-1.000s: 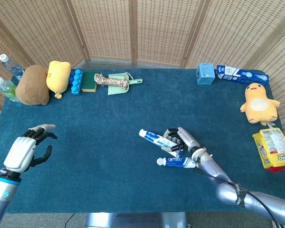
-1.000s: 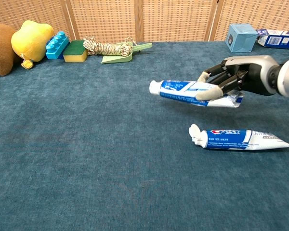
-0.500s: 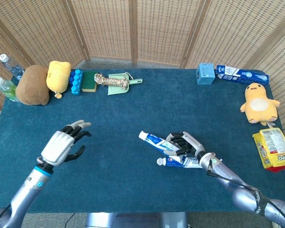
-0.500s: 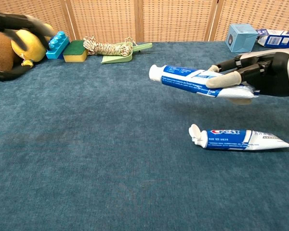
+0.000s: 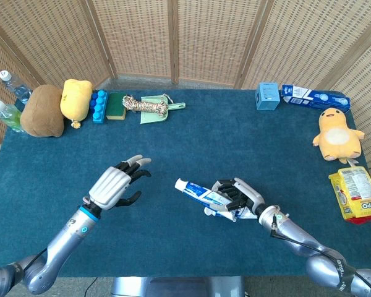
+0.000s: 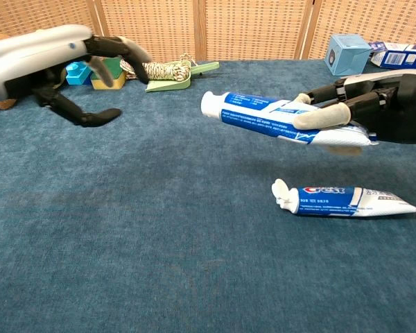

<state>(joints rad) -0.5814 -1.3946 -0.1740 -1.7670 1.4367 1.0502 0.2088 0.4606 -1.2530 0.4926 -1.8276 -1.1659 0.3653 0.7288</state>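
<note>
Held toothpaste tube [image 6: 277, 119]: light, soft, slick; clasped near its crimped end, cap jutting beyond the fingertips
Right hand [image 6: 374, 111]: fingers wrapped around it
Left hand [image 5: 114, 187]: fingers spread, holding nothing
Second tube [image 6: 347, 200]: lying below the right fingers

We look down steeply from head view, facing wicker screen [image 5: 173, 37], taking in whole blue table [image 5: 191, 133]. Our chest view sits low, near table surface, looking across toward same screen, much closer in. We see both hands, 2 toothpaste tubes, rope, sponge in both views.
</note>
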